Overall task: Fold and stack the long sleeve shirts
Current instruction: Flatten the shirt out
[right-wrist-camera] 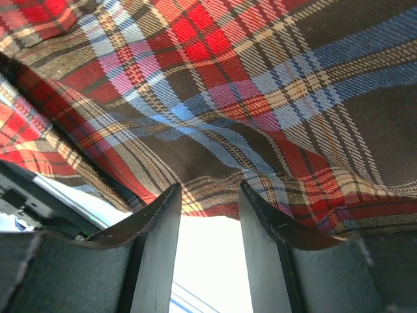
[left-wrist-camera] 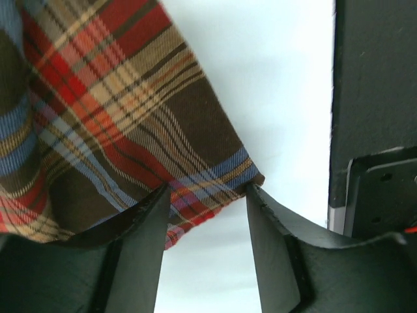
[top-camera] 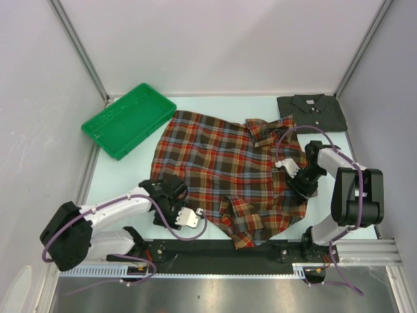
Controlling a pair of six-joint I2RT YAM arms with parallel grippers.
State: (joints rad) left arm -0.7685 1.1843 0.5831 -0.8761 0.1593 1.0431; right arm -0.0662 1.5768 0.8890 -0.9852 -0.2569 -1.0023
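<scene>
The plaid shirt lies spread on the table, its length running from the collar at the right to the hem at the left. The charcoal shirt sits folded in the far right corner. The jaws of the left gripper and right gripper stand partly parted, with the plaid's edge across their tips.

Rumpled plaid shirt, grey shirt (folded)

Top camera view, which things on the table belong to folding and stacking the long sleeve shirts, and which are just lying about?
Part of the job:
- plaid shirt, spread out mid-table between the two arms
- dark grey shirt, lying compact in the far right corner

Just lying about:
- green tray, far left, touching neither shirt
</scene>
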